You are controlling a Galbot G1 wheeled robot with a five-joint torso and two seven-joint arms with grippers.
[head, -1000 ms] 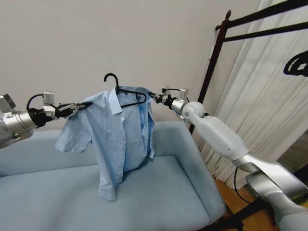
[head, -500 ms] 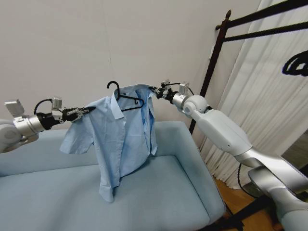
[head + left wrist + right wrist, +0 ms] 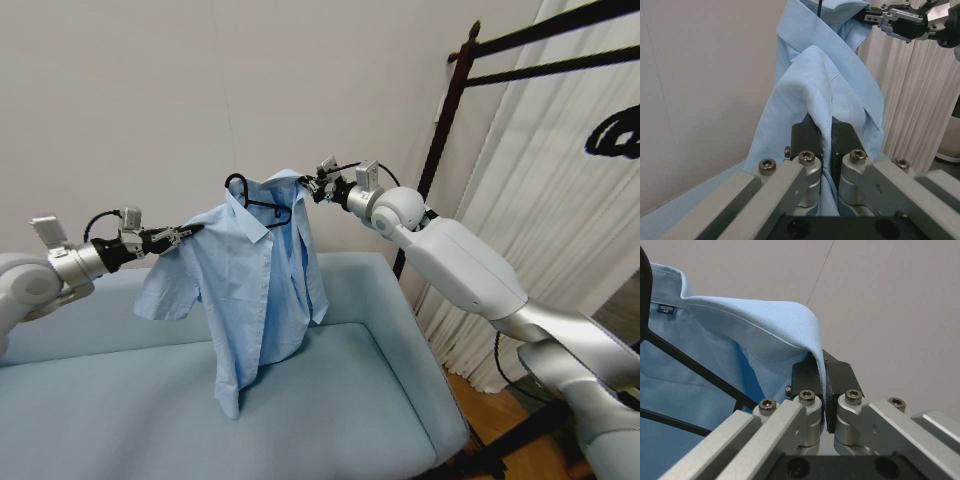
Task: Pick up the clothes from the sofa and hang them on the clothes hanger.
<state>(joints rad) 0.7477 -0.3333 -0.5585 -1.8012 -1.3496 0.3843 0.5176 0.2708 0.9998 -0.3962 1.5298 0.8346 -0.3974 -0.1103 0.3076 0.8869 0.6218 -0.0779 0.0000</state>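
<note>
A light blue short-sleeved shirt (image 3: 250, 290) hangs in the air above the sofa, held up between my two arms. A black hanger (image 3: 262, 197) sits inside its collar. My left gripper (image 3: 188, 233) is shut on the shirt's shoulder, and the cloth (image 3: 827, 100) is pinched between its pads. On the other side, my right gripper (image 3: 306, 187) is shut on the shirt by the collar edge (image 3: 790, 315), with the hanger's black bars (image 3: 695, 370) running beside it. The right gripper (image 3: 890, 22) also shows far off in the left wrist view.
A light blue sofa (image 3: 330, 420) lies below the shirt. A dark clothes rack (image 3: 450, 110) with horizontal bars stands to the right, in front of white curtains (image 3: 560, 230). A plain wall is behind.
The right gripper has carried its side of the shirt upward, and the left gripper has moved downward and a little to the right. The right gripper has drawn in closer to the hanger's hook.
</note>
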